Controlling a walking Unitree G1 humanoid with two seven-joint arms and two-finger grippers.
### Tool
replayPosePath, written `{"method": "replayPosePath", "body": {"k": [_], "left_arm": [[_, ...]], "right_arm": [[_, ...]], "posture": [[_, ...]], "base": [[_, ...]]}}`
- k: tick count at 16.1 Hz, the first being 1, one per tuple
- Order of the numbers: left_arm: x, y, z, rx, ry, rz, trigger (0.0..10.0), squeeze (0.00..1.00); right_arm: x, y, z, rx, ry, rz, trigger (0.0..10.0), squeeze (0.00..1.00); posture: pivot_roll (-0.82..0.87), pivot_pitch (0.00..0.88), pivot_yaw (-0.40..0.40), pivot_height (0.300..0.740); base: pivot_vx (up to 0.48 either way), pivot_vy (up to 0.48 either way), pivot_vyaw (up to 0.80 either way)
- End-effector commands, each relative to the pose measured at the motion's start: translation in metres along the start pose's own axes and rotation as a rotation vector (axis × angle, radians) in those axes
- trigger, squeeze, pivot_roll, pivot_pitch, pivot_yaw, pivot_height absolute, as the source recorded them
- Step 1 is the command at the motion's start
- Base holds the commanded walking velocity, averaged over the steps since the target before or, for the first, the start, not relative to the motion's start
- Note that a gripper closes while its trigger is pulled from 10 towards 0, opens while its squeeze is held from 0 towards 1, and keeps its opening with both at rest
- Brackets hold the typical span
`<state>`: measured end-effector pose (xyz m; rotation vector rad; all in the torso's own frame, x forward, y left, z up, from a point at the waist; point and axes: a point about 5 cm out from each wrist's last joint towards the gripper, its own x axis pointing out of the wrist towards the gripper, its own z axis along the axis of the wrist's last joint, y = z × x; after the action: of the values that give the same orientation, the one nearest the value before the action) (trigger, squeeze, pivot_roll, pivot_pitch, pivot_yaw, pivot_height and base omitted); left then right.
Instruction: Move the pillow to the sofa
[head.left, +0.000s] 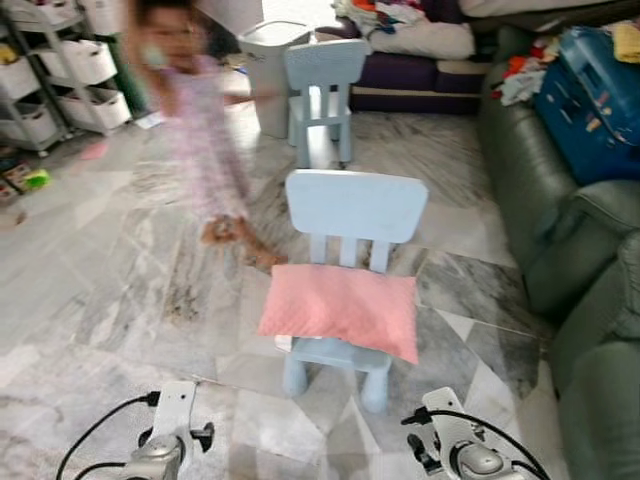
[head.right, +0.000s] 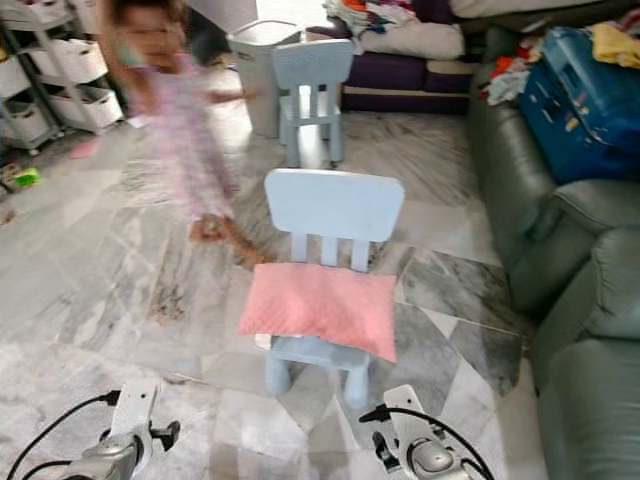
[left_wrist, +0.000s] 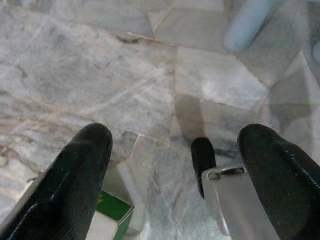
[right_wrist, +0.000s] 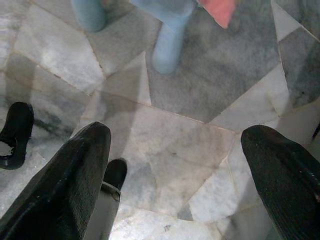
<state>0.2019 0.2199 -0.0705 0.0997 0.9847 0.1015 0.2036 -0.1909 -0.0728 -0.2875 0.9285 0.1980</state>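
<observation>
A pink pillow (head.left: 341, 308) lies across the seat of a small light-blue chair (head.left: 356, 207) just ahead of me on the marble floor. The grey-green sofa (head.left: 560, 250) runs along the right side. Both arms hang low in front of me, short of the chair. My left gripper (left_wrist: 175, 165) is open over bare floor, its black fingers (left_wrist: 75, 175) spread wide. My right gripper (right_wrist: 175, 165) is open too, with a chair leg (right_wrist: 170, 42) and a corner of the pillow (right_wrist: 220, 10) beyond it.
A person in a light dress (head.left: 195, 120) stands blurred at the left behind the chair. A second blue chair (head.left: 322, 85) and a grey bin (head.left: 268, 70) stand further back. A blue suitcase (head.left: 595, 90) and clothes lie on the sofa. White storage racks (head.left: 60, 70) line the far left.
</observation>
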Motion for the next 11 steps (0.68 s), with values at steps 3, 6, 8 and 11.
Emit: {"method": "replayPosePath", "body": {"k": [3, 6, 8, 11], "left_arm": [[-0.0006, 0.0050, -0.0019, 0.000, 0.001, 0.001, 10.0, 0.00], [-0.0007, 0.0054, -0.0028, -0.006, 0.002, 0.002, 10.0, 0.00], [-0.0007, 0.0054, -0.0031, -0.010, 0.002, 0.002, 10.0, 0.00], [-0.0005, 0.0018, -0.0034, -0.013, 0.001, -0.004, 10.0, 0.00]], "right_arm": [[0.0002, 0.0011, -0.0002, 0.001, 0.005, 0.001, 10.0, 0.00], [0.0002, 0.0017, -0.0009, 0.001, 0.007, 0.001, 10.0, 0.00], [0.0002, 0.0023, -0.0012, 0.002, 0.007, 0.003, 10.0, 0.00], [0.0001, 0.0022, -0.0014, 0.001, 0.007, 0.001, 10.0, 0.00]], "posture": [[-0.12, 0.000, 0.031, 0.740], [-0.12, 0.000, 0.029, 0.740], [-0.12, 0.000, 0.029, 0.740], [-0.12, 0.000, 0.029, 0.740]], "base": [[0.000, 0.000, -0.27], [0.000, 0.000, -0.80], [0.000, 0.000, -0.80], [0.000, 0.000, 0.00]]}}
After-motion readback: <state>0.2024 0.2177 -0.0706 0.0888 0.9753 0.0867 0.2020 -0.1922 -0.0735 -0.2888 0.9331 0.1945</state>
